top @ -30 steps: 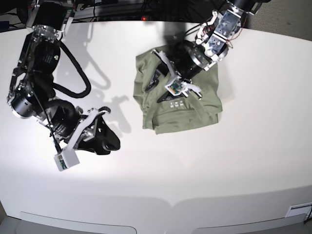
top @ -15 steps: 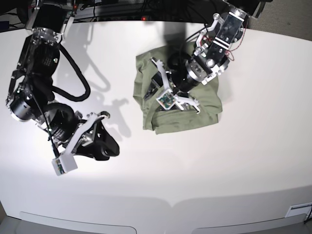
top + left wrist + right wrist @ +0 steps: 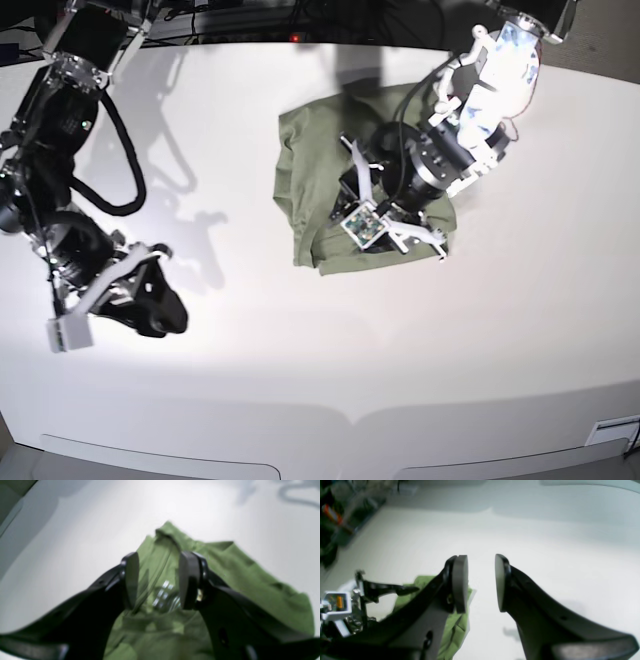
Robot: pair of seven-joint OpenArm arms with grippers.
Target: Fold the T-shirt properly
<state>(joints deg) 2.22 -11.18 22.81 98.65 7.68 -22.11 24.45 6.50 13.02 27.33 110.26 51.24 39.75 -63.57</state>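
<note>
White worktop (image 3: pixel 520 330) fills the scene, with dark clutter and cables along its far edge. Toward the far middle of it lies the T-shirt (image 3: pixel 310 170), sage green, folded into a rumpled, roughly square bundle with white printed label marks showing in the left wrist view. The left tool (image 3: pixel 156 580) hangs low over the near part of the bundle, its two dark pads parted with green cloth visible in the gap between them; the pads are not pinching any fabric. The right tool (image 3: pixel 481 582) sits well apart from the shirt, above bare worktop on the other side, its pads standing parted with nothing between them.
</note>
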